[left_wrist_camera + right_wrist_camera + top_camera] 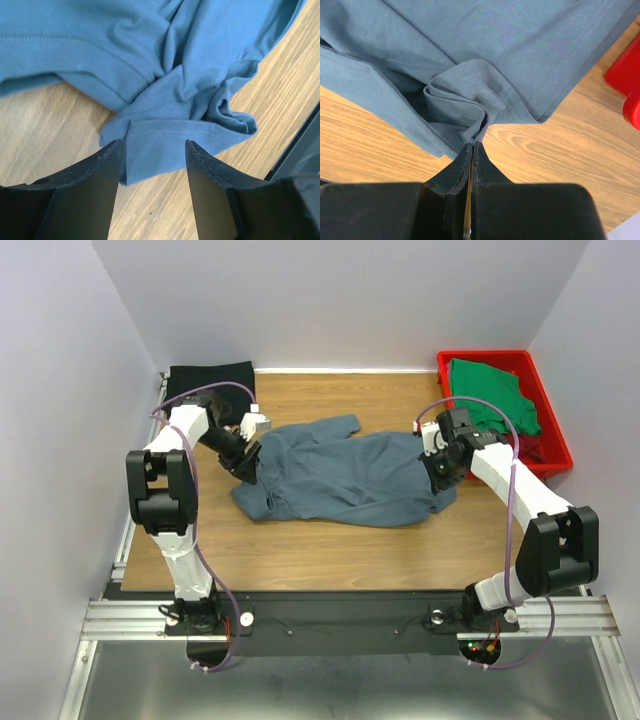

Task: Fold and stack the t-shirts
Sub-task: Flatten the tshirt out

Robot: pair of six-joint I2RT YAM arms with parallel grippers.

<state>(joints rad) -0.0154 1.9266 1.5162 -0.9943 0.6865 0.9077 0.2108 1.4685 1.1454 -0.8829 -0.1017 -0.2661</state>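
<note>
A: While black t-shirt [210, 378] is lying folded far-left, what is remaining?
B: Blue-grey t-shirt [340, 475] is sprawling unfolded on surface [330, 535]; right end effector [471, 146] is pinching its edge, left end effector [152, 145] is gaping; green t-shirt [490, 395] is waiting in tray [555, 445].

Slate blue-grey t-shirt [340, 475], black t-shirt [210, 378], green t-shirt [490, 395], red tray [480, 355], wood-grain table [330, 545]

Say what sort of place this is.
Probably a robot test cell: plain white panels enclose a wooden tabletop, and two black-and-white robot arms stand on an aluminium rail.
</note>
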